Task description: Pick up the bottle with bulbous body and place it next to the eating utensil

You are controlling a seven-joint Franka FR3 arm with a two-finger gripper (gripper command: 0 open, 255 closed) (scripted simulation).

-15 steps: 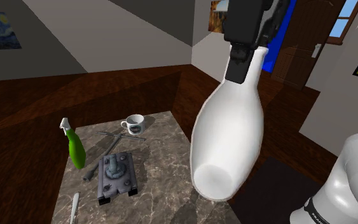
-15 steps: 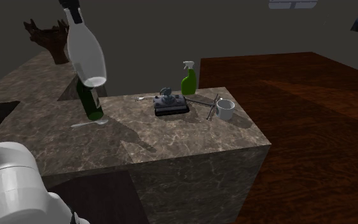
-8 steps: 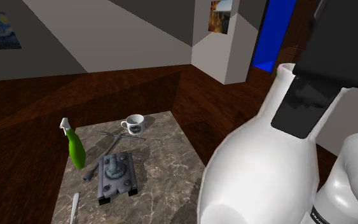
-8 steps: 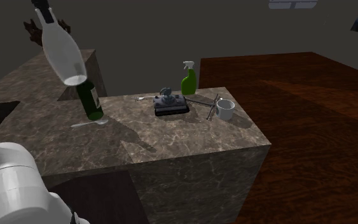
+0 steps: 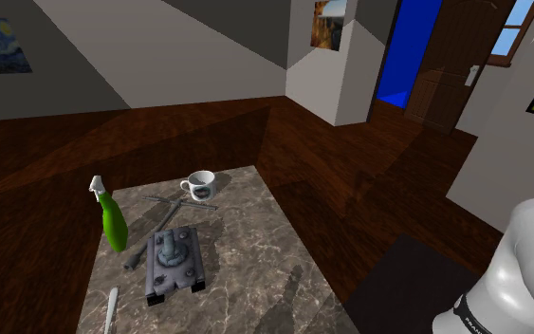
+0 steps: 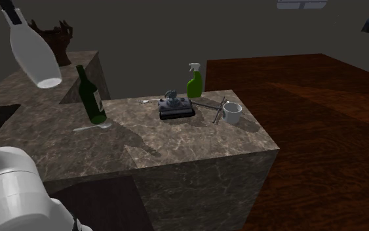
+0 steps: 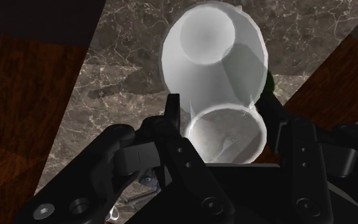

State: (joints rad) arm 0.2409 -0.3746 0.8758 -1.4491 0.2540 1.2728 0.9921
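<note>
Second exterior view: a white bottle (image 6: 33,54) with a slim neck and a swollen body hangs high in the air at the view's upper left, tilted, its flat base aimed down and toward the view's right. It touches nothing below and sits well above the marble-topped table (image 6: 176,141). The black gripper (image 6: 12,13) grips it at the neck. The wrist view confirms this: the two fingers (image 7: 173,118) press against the neck from either side, so the tool is clamped on the bottle, with the open mouth nearest the camera and the marble far beneath. On the table, a pale spoon (image 6: 91,127) lies flat just beside a dark green bottle (image 6: 91,97), near the edge closest to the carried bottle. Farther along stand a grey toy tank (image 6: 176,106), a green spray bottle (image 6: 194,83) and a white mug (image 6: 232,113). The step in hand looks like the carry — the pick-up is done, the placing is not. The next move probably calls for swinging the bottle across the table, righting it so the base faces straight down, and lowering it onto bare marble near the spoon — on the side away from the dark green bottle, which looks easy to knock over. Only once the base rests flat should the fingers part.
</note>
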